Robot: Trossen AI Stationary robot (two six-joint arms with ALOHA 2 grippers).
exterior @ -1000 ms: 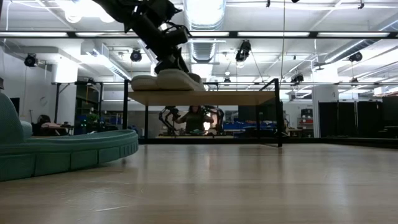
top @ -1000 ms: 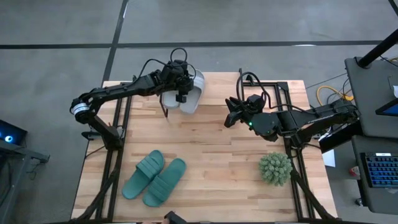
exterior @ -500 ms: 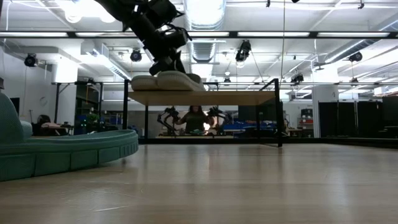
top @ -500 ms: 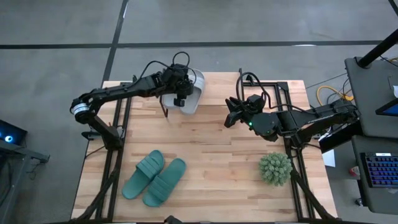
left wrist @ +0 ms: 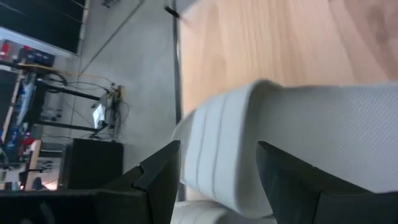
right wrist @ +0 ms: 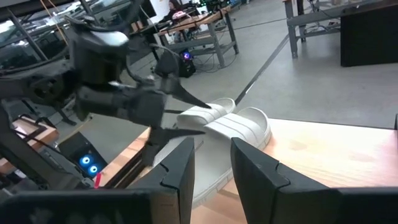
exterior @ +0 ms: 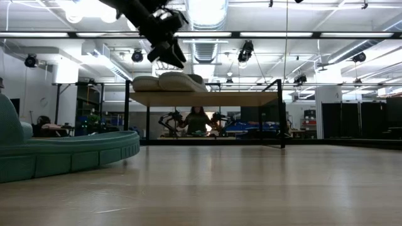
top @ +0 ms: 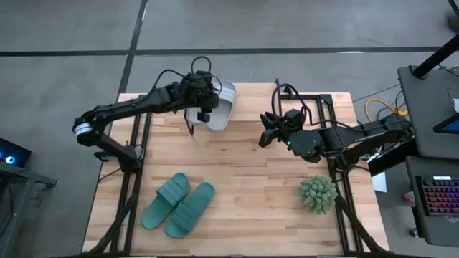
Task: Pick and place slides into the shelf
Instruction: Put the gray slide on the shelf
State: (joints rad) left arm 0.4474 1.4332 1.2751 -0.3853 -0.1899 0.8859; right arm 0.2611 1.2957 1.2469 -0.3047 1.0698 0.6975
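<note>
Overhead, ribbed pale foam slides

— What sits on my light butcher-block wooden tabletop?
— Two teal foam slides, a spiky green plant ball, and my low wooden-topped shelf carrying two pale grey-white slides.

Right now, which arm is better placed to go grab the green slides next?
Probably the left. The left gripper is open, clear above the white slides on the shelf, and the green slides lie on its side.
</note>
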